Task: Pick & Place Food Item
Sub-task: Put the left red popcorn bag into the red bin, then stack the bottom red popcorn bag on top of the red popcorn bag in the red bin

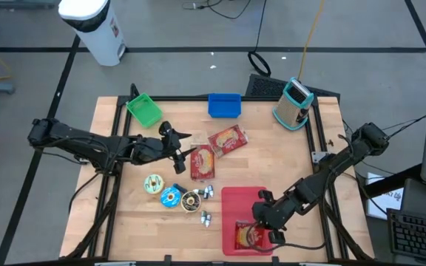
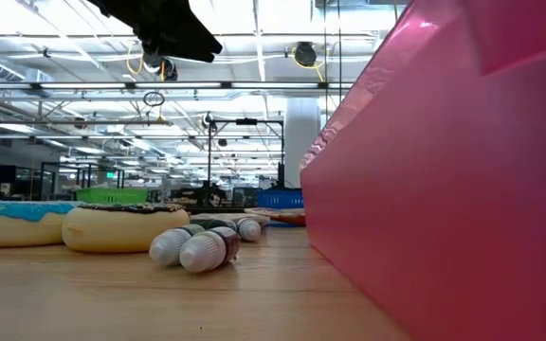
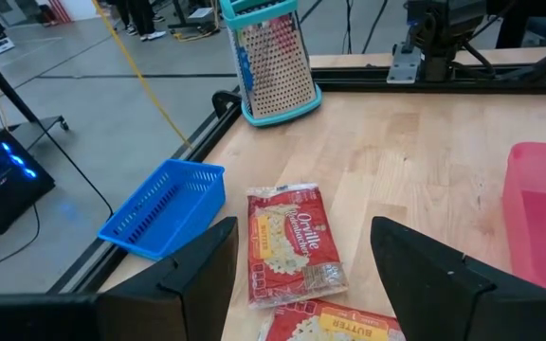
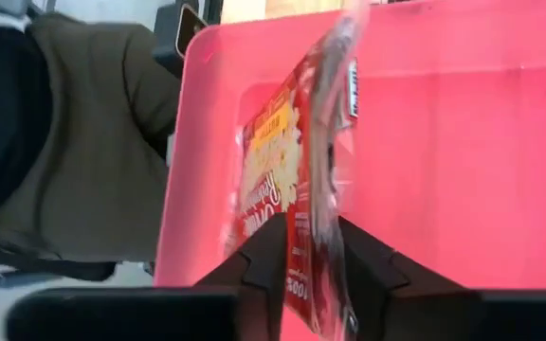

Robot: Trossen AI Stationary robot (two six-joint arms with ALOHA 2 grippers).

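Note:
A pink bin (image 1: 235, 198) stands at the table's near edge, right of the middle. My right gripper (image 1: 266, 225) hangs over it, shut on a red popcorn packet (image 4: 282, 161) that reaches down into the bin. Two more popcorn packets (image 1: 228, 139) (image 1: 203, 162) lie flat on the table's middle. My left gripper (image 1: 177, 151) hovers open just left of them and touches nothing. In the left wrist view its fingers (image 3: 207, 270) frame the farther packet (image 3: 292, 242). My right gripper pinches the popcorn packet between its two fingers at one end (image 4: 313, 275). The fingers slant down from the table's right and far side. The packet stands on edge, stretching away from the fingers into the bin; whether its far end rests on the floor of the bin, I cannot tell.
A green basket (image 1: 144, 109), a blue basket (image 1: 224, 105) and a teal grater (image 1: 294, 103) stand along the far edge. Toy donuts (image 1: 172, 196) and small bottles (image 1: 205, 192) lie left of the bin. A person in olive clothing (image 4: 83, 142) is beyond the near edge.

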